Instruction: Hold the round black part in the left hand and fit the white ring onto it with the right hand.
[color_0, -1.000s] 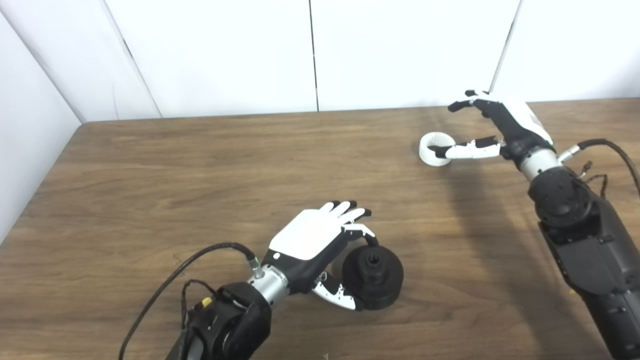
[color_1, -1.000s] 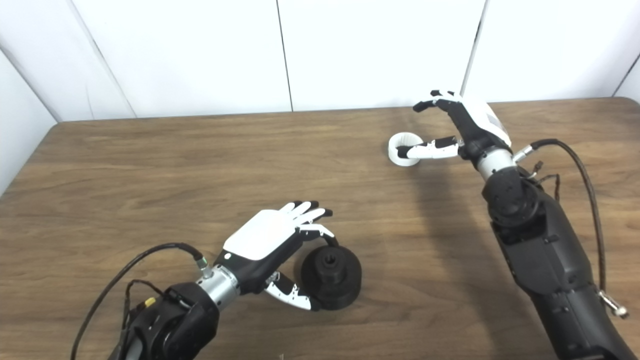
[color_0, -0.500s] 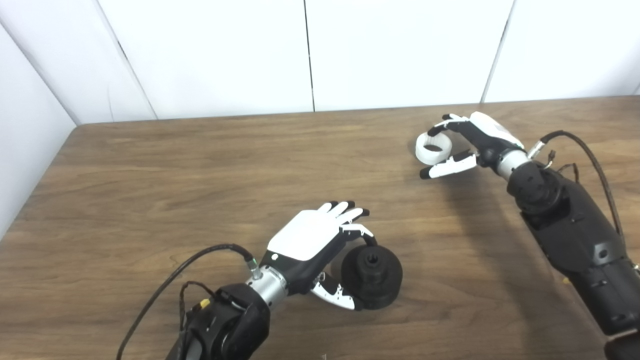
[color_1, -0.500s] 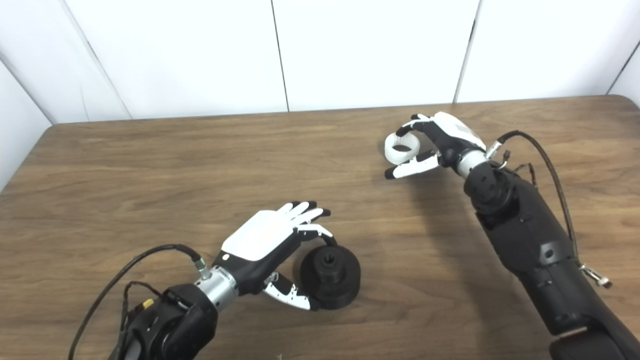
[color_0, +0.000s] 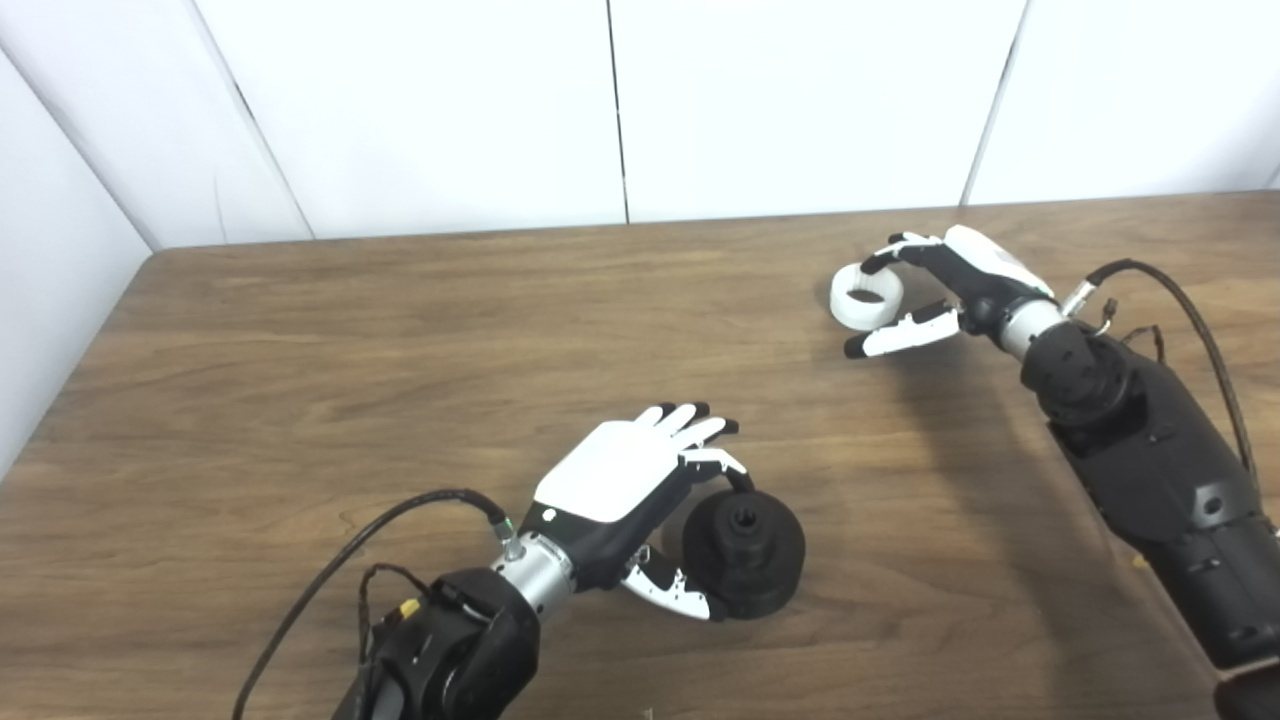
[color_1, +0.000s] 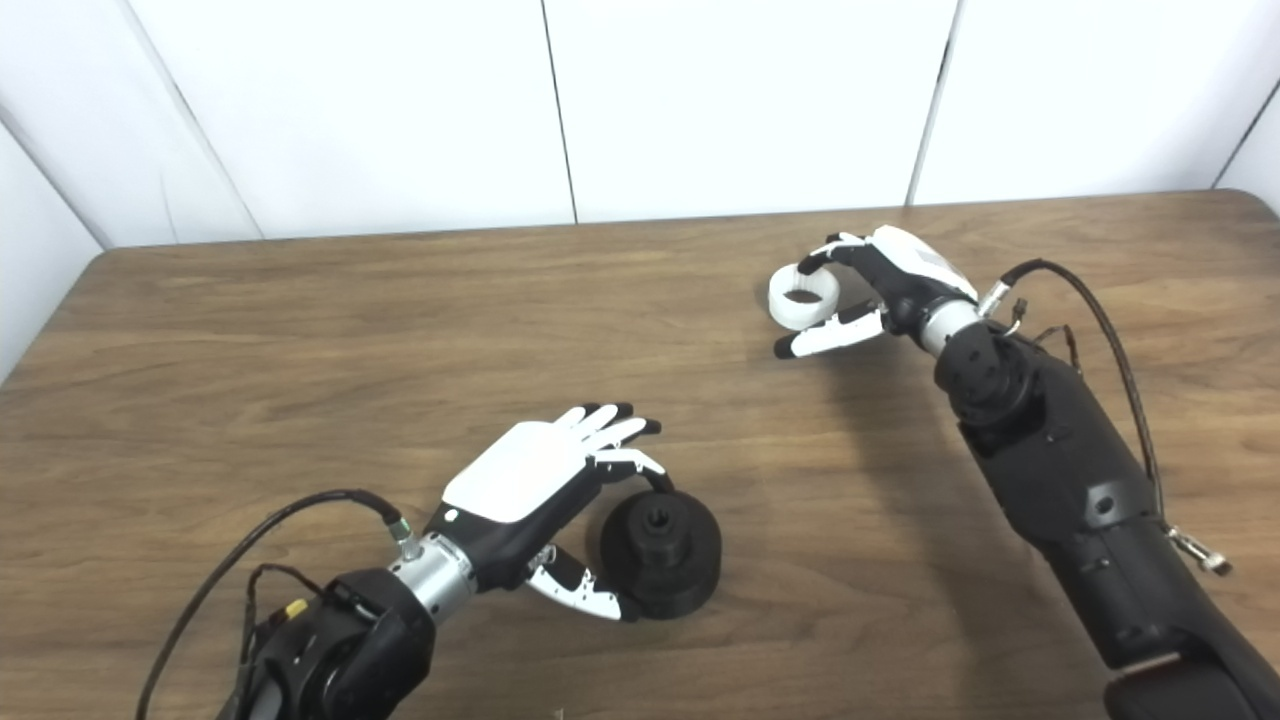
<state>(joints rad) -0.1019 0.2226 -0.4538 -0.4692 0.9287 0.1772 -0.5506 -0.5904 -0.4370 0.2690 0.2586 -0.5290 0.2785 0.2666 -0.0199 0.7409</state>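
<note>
White ring (color_0: 866, 297) now sits pinched in the right hand (color_0: 960, 285), fingers curled over its far rim and thumb stretched beneath; a second ago that hand was higher up with the ring flat on the tabletop (color_0: 400, 340). It still rests flat on the wood, near the far right corner. Left hand (color_0: 625, 480) has not moved: half-open, cupping the round black part (color_0: 745, 553), which stands near the front edge.
</note>
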